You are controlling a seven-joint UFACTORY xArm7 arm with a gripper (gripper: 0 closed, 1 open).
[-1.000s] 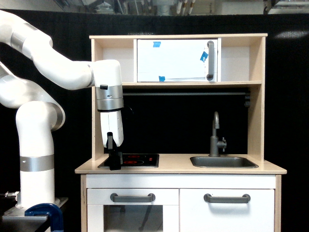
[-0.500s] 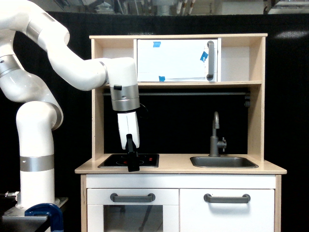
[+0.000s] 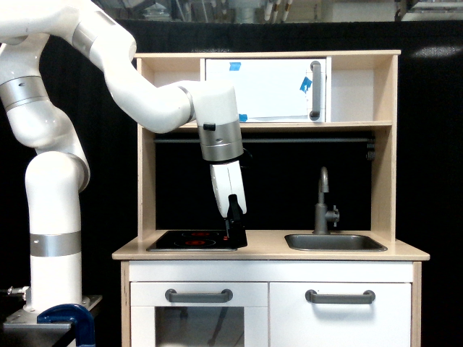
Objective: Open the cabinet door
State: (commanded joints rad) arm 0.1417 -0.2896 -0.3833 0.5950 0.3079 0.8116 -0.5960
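The exterior view shows one toy kitchen of pale wood with white fronts (image 3: 391,181), set against a black backdrop. It has three doors. One plain solid white cabinet door (image 3: 341,318) sits at the lower part on the exterior view's right, under the sink, and it lies flat and closed in its frame, with one horizontal grey bar handle (image 3: 340,296) near its top edge. One oven door with a glass window (image 3: 199,322) sits beside it on the exterior view's left, carrying a similar grey bar handle (image 3: 199,296). One upper white door with a vertical grey handle (image 3: 264,90) bears three bits of blue tape.

On the wooden countertop (image 3: 268,249) there is one black hob with red rings (image 3: 189,240), one shallow grey metal sink (image 3: 334,242) and one grey tap (image 3: 323,202).

One glossy white robot arm with grey metal bands (image 3: 51,217) reaches in from the exterior view's left. Its single black gripper (image 3: 235,235) points down, its tip at the right-hand edge of the hob, just above or on the countertop; which, I cannot tell. The jaws appear as one narrow dark shape, so how far apart they stand cannot be told. Nothing is seen in its hold. It is well apart from the cabinet door and its handle, above them and toward the exterior view's left.

One blue clamp (image 3: 69,318) shows at the arm's base.
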